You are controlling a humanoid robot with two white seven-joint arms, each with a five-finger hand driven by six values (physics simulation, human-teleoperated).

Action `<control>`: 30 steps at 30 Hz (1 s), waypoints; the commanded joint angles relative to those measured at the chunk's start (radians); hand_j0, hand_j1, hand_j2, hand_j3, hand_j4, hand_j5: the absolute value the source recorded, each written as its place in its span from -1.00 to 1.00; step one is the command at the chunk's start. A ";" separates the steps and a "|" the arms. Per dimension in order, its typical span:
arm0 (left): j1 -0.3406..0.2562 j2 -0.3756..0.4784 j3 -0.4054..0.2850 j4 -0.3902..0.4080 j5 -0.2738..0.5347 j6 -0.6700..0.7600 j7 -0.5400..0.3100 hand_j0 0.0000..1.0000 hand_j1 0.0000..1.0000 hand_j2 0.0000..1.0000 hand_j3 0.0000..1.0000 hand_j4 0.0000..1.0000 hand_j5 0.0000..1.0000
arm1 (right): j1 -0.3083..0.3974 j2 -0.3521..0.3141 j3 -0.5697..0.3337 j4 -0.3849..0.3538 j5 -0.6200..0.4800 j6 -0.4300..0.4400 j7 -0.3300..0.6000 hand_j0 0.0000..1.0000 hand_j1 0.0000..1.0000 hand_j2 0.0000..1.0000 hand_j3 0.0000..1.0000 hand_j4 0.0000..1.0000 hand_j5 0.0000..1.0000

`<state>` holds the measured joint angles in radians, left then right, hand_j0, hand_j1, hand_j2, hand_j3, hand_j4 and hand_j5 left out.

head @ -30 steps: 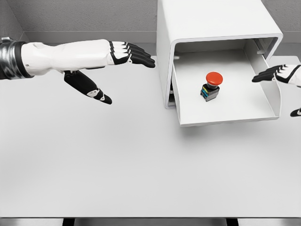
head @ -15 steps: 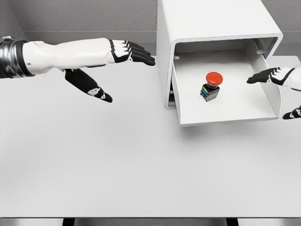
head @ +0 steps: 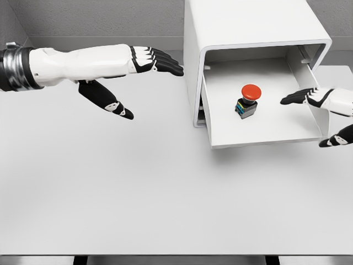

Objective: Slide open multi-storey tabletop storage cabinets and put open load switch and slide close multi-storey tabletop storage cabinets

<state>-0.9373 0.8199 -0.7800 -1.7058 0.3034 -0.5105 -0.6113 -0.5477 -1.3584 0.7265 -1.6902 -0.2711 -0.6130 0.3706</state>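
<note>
Left hand (head: 129,74) hovers over the counter's (head: 138,187) far-left part, fingers stretched straight toward the cabinet, thumb hanging down, holding nothing. White storage cabinet (head: 248,33) sits at the far edge, right of the middle. Its drawer (head: 265,135) is slid out toward the near edge. Load switch (head: 248,100), red mushroom button on a dark base, stands upright inside the drawer, about mid-tray. Right hand (head: 322,113) comes in at the right edge, fingers (head: 295,99) extended over the drawer's right side, thumb spread low, empty, apart from the switch.
</note>
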 commanded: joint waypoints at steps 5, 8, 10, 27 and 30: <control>0.000 0.001 0.001 0.000 0.006 0.003 0.000 1.00 1.00 1.00 1.00 1.00 1.00 | 0.014 0.005 -0.001 -0.002 -0.008 0.002 -0.001 1.00 1.00 1.00 1.00 1.00 1.00; 0.000 0.001 0.001 0.000 0.006 0.003 0.000 1.00 1.00 1.00 1.00 1.00 1.00 | 0.019 0.036 -0.001 -0.002 -0.008 0.002 -0.001 1.00 1.00 1.00 1.00 1.00 1.00; 0.000 -0.002 0.001 -0.002 0.008 0.003 0.000 1.00 1.00 1.00 1.00 1.00 1.00 | 0.020 0.045 -0.001 -0.002 -0.008 0.002 0.002 1.00 1.00 1.00 1.00 1.00 1.00; 0.003 -0.001 0.001 -0.005 0.008 0.001 0.000 1.00 1.00 1.00 1.00 1.00 1.00 | 0.002 0.094 -0.015 0.072 0.033 0.002 0.051 1.00 1.00 1.00 1.00 1.00 1.00; 0.005 0.001 0.001 -0.005 0.008 0.001 0.000 1.00 1.00 1.00 1.00 1.00 1.00 | 0.000 0.119 -0.027 0.078 0.067 0.002 0.053 1.00 1.00 1.00 1.00 1.00 1.00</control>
<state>-0.9327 0.8194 -0.7800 -1.7100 0.3048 -0.5120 -0.6113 -0.5553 -1.2503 0.7073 -1.6194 -0.2104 -0.6129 0.4207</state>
